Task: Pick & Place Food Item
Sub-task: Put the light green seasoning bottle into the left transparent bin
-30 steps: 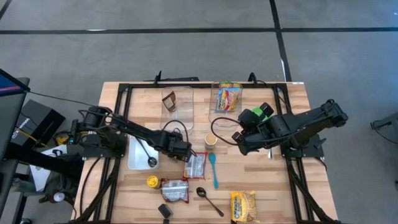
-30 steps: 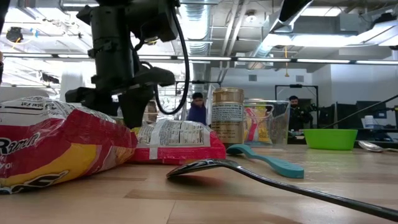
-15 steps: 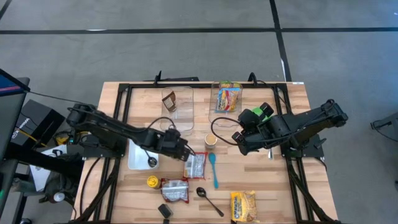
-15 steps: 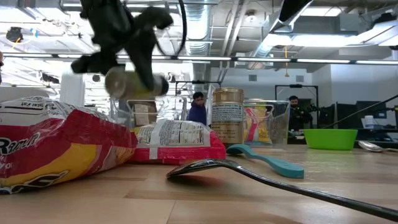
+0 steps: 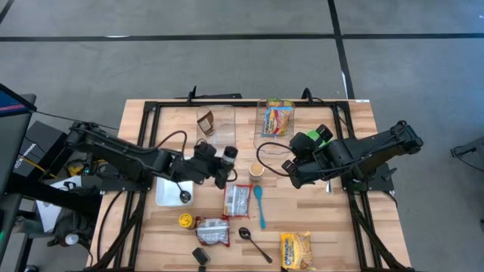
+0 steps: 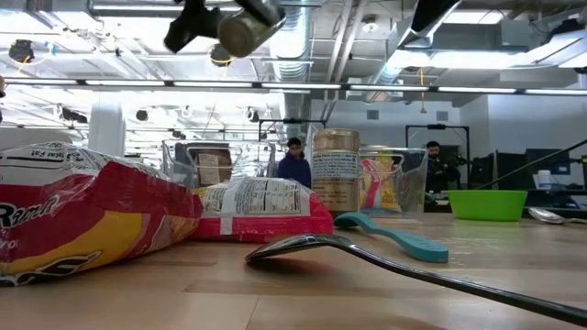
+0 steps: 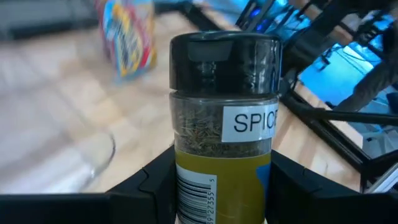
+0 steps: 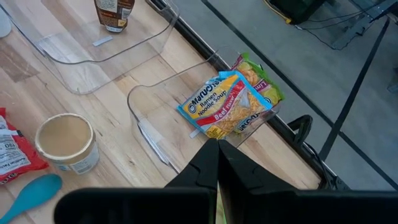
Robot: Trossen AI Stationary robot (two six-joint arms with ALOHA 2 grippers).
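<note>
Spice jar (image 7: 222, 127), black-capped with yellow label, is pinched in left tool (image 5: 219, 165); right tool (image 8: 217, 163) pressed together.

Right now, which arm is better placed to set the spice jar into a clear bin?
Left. The left gripper is shut on the spice jar, lifted above the table beside the left clear bin. The right gripper is shut and empty, waiting over the other bin.

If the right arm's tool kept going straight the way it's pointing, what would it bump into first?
Probably the clear bin holding the ramen noodle packet. The right tool, shut, points right at it, though depth is hard to judge.
</note>
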